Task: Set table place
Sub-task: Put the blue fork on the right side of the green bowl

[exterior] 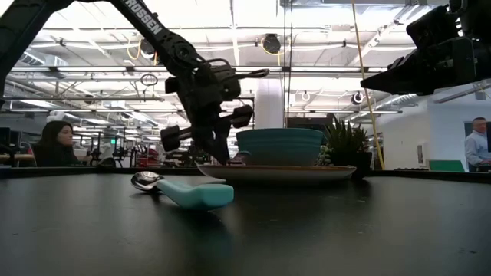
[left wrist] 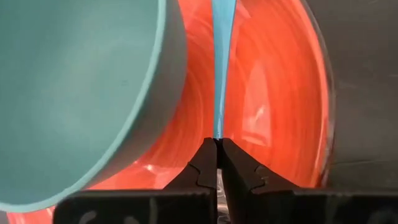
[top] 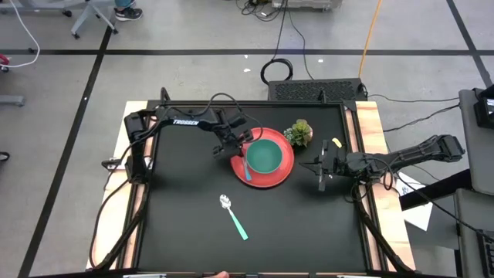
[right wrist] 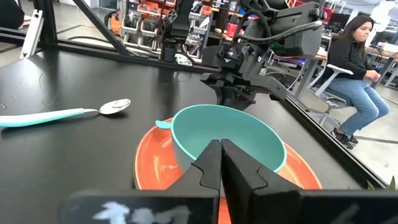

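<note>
1. Red round flat plate (top: 282, 171), the place being set, lies toward the table's (top: 193, 239) far edge, right of centre, with a teal round bowl (top: 265, 155) resting on it, slightly toward the plate's far side.
2. A thin teal-handled utensil (top: 245, 167) lies on the plate's left part, just beside the bowl; which kind of utensil it is cannot be told.
3. The left gripper (left wrist: 216, 148) is at the plate's left rim, its fingers pinched narrowly on that handle's end, apparently to lift it off or shift it beside the plate.
4. A metal spoon with a teal handle (top: 234, 215) lies on the bare black top, nearer the front edge, well apart from the plate, probably waiting to be arranged.
5. The right gripper (top: 323, 179) hovers near the table's right edge, fingers pressed together around nothing, likely waiting clear of the work.
6. A small green potted plant (top: 299, 132) stands just beyond the plate's far-right rim.
</note>
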You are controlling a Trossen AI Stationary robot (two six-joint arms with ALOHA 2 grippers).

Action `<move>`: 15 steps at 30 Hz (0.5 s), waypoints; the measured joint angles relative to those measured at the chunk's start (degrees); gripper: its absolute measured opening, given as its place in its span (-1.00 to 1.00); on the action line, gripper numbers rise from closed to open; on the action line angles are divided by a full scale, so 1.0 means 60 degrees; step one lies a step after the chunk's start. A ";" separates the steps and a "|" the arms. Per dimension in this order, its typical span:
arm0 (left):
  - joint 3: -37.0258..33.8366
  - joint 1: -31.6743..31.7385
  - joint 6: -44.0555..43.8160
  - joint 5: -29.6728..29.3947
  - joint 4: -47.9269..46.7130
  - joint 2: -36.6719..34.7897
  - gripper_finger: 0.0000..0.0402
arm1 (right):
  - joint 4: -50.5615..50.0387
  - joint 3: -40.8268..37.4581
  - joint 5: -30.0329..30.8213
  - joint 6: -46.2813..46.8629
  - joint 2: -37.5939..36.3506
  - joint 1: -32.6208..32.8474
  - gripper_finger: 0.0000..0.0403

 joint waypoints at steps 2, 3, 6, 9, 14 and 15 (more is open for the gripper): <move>-0.0052 0.0000 -0.0001 -0.0007 -0.0021 0.0000 -0.96 | 0.0000 0.0000 0.0000 -0.0002 0.0003 -0.0001 -1.00; -0.0052 0.0000 -0.0033 -0.0011 -0.0020 0.0000 -0.97 | 0.0000 0.0000 0.0004 -0.0004 0.0003 0.0001 -1.00; -0.0052 0.0015 -0.0140 -0.0086 -0.0009 0.0000 -0.98 | 0.0000 0.0000 0.0004 -0.0011 0.0003 -0.0002 -1.00; -0.0052 0.0022 -0.0213 -0.0106 -0.0010 0.0000 -0.96 | 0.0000 0.0000 0.0004 0.0000 0.0001 -0.0003 -1.00; -0.0052 0.0033 -0.0225 -0.0158 -0.0016 0.0000 -0.98 | 0.0000 0.0000 0.0000 0.0007 0.0003 0.0001 -1.00; -0.0052 0.0033 -0.0232 -0.0180 -0.0016 0.0009 -0.98 | 0.0000 0.0000 0.0004 0.0007 0.0003 -0.0002 -1.00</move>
